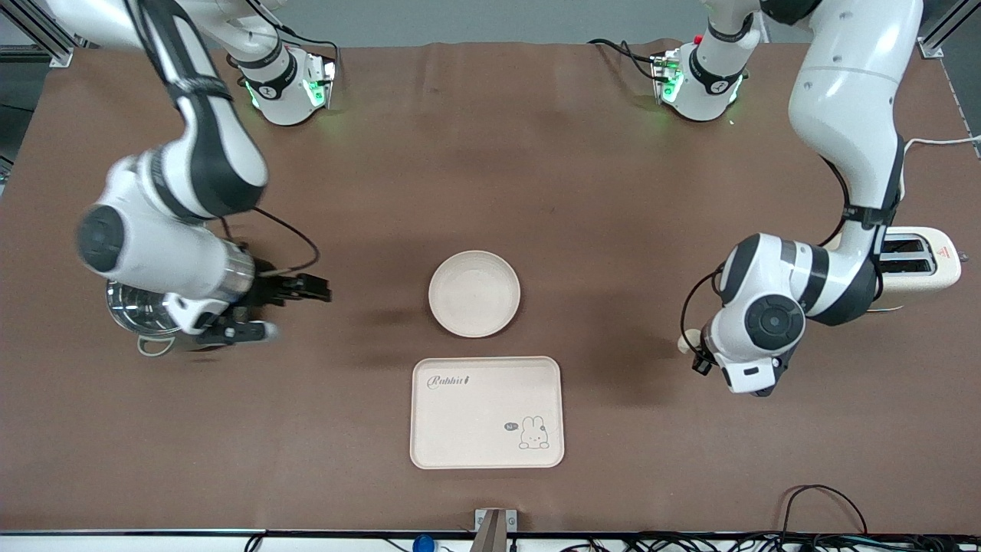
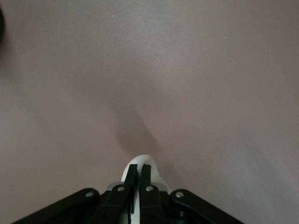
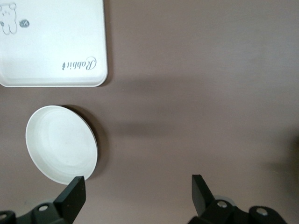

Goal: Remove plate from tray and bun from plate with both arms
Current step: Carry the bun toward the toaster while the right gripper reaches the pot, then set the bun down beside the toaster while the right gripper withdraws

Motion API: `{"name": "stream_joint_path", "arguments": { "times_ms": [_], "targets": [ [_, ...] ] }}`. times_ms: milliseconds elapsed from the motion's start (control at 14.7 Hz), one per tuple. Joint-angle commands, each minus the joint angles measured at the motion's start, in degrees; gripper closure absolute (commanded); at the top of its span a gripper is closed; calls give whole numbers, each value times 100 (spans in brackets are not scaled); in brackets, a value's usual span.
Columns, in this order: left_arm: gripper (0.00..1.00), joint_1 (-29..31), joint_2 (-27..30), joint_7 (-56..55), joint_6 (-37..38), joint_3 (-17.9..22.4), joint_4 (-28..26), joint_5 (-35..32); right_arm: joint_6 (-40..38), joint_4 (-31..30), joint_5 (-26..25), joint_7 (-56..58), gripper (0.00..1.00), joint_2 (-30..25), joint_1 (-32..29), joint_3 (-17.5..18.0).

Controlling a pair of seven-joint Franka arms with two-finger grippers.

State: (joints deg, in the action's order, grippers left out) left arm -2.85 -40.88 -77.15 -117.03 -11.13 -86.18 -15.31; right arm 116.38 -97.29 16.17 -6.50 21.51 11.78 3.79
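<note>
Front view, round cream plate (image 1: 474,294), bare, upright on table

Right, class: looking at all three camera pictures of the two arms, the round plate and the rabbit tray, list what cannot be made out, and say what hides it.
- Small pale cream bun: left wrist view shows a sliver between the shut left gripper; in the front view the left arm covers most of it.
- Shiny steel pot: front view, the right arm hides most of it.
- Cream toaster: front view, partly hidden by the left arm.
- Right gripper: front view, blurred; open in the right wrist view.
</note>
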Motion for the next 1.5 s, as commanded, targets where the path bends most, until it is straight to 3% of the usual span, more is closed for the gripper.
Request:
{"name": "stream_joint_path", "arguments": {
  "times_ms": [0, 272, 340, 477, 545, 885, 1430],
  "targets": [
    [98, 197, -209, 33, -153, -73, 5, -139, 472, -79, 316, -44, 0, 291, 263, -36],
    [83, 373, -254, 33, -153, -82, 22, -130, 755, -71, 414, -44, 0, 520, 316, -36],
    [67, 373, -245, 25, -153, -82, 22, -130, 764, -71, 414, -44, 0, 547, 351, -36],
    [4, 364, -227, -28, -153, -82, 49, -130, 773, -71, 422, -44, 0, 556, 369, -36],
    [0, 382, -193, -2, -153, -91, 66, -78, 764, -71, 422, -44, 0, 556, 361, -36],
    [0, 408, 228, 164, 135, -231, 444, -51, 632, -53, 422, -44, 0, 460, 168, -44],
    [0, 706, 1986, 2876, 1330, -223, 453, 449, -948, 210, 177, 367, 0, -629, -877, -88]
  ]
}}
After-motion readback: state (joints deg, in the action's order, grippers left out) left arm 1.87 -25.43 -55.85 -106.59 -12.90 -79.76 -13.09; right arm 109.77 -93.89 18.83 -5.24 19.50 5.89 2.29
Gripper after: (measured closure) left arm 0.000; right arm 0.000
